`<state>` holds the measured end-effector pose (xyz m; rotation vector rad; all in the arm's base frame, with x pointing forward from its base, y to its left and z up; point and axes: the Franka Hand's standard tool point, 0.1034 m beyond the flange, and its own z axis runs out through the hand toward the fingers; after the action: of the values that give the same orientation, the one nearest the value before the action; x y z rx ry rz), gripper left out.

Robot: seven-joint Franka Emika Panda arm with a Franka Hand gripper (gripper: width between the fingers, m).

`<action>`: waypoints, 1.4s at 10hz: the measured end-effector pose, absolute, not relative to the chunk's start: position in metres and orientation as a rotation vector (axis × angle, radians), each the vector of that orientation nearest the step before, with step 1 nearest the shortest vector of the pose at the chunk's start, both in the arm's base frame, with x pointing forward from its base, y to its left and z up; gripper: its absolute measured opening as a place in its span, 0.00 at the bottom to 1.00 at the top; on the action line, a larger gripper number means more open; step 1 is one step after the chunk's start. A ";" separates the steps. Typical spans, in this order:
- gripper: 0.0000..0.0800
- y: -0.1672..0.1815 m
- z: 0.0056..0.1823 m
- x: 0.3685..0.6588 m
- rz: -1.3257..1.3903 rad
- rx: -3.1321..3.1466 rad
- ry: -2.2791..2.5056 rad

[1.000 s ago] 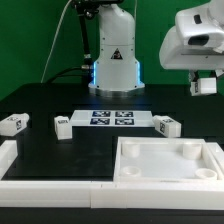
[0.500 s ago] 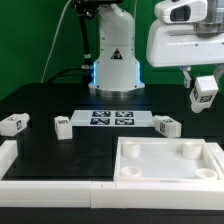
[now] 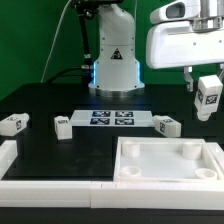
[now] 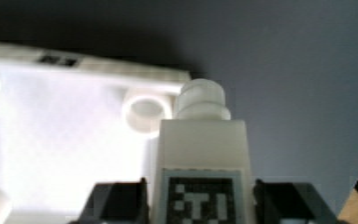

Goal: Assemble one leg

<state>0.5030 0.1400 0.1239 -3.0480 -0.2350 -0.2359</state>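
My gripper (image 3: 208, 90) is shut on one leg (image 3: 208, 98), a small white block with a black-and-white marker tag, and holds it in the air at the exterior view's right, above the far right corner of the white tabletop (image 3: 135, 170). In the wrist view the held leg (image 4: 202, 150) stands between the dark fingers (image 4: 119, 200), its round peg end pointing toward the tabletop (image 4: 51, 110) and a round socket (image 4: 144, 108) near its corner. Three more legs lie on the table: one at the left edge (image 3: 12, 124), one left of the middle (image 3: 62, 126) and one right of the middle (image 3: 166, 126).
The marker board (image 3: 112, 119) lies between the loose legs, in front of the robot base (image 3: 115, 65). A low white frame (image 3: 50, 186) runs along the front and left of the table.
The gripper with the leg has turned and moved a little at about the same height; the leg now hangs more fully in view.
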 end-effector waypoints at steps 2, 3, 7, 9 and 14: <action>0.36 0.134 0.127 0.531 -0.274 -3.041 -0.269; 0.36 0.131 0.128 0.542 -0.291 -3.038 -0.276; 0.36 0.121 0.128 0.584 -0.346 -3.028 -0.309; 0.36 0.121 0.127 0.586 -0.409 -3.020 -0.306; 0.36 0.109 0.126 0.600 -0.726 -2.970 -0.361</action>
<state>0.5998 0.1088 0.1256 -2.9699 -0.3613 -0.7259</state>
